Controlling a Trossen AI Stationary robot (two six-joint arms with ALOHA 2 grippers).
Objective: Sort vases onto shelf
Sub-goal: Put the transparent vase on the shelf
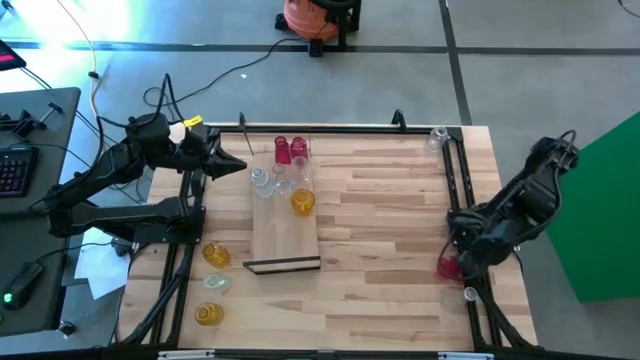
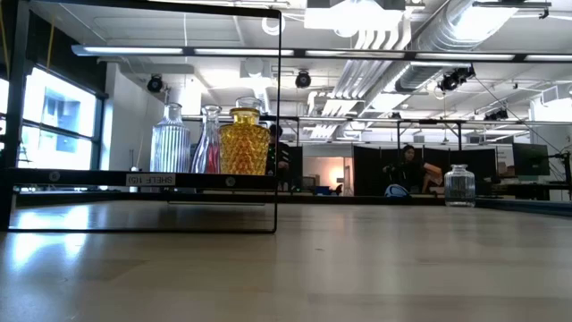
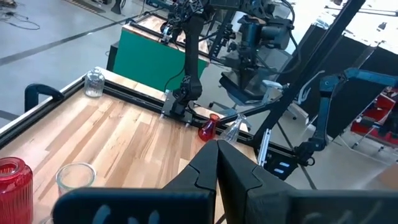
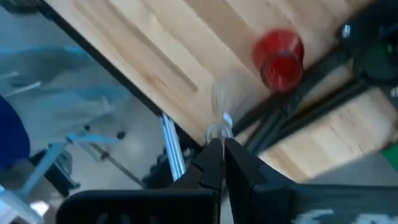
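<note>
I see the left gripper point(image 1: 243, 166) hanging clenched on nothing at the table's left edge, its tip aimed across toward the shelf point(image 1: 284, 232). The shelf lies just ahead of that tip, its long axis running from the far edge toward me, the dark strip point(image 1: 283, 265) on the near short end. On its far half stand two red vases point(image 1: 290, 150), three clear vases point(image 1: 268, 182) near the left tip, and an amber vase point(image 1: 303, 201) just past them. In the low view the amber one point(image 2: 244, 141) stands upright beside a ribbed clear one point(image 2: 171, 139), behind a black wire frame point(image 2: 275, 125).

Behind and below the left gripper, along the table's near left side, sit three more: an amber vase point(image 1: 216, 255), a clear vase point(image 1: 215, 283) and another amber vase point(image 1: 207, 314), well apart from the shelf.

The right gripper point(image 1: 462, 262) is clamped shut, empty, at the table's right rail point(image 1: 458, 190). A red vase point(image 4: 280, 58) stands upright just beside it, and a clear vase point(image 4: 226, 102) stands right ahead of the closed fingertips in the right wrist view, its neck pointing at them; I cannot tell whether they touch. One more clear vase point(image 1: 437, 138) stands at the far right corner, well away from both grippers. An orange machine point(image 1: 315, 18) sits on the floor beyond the table.
</note>
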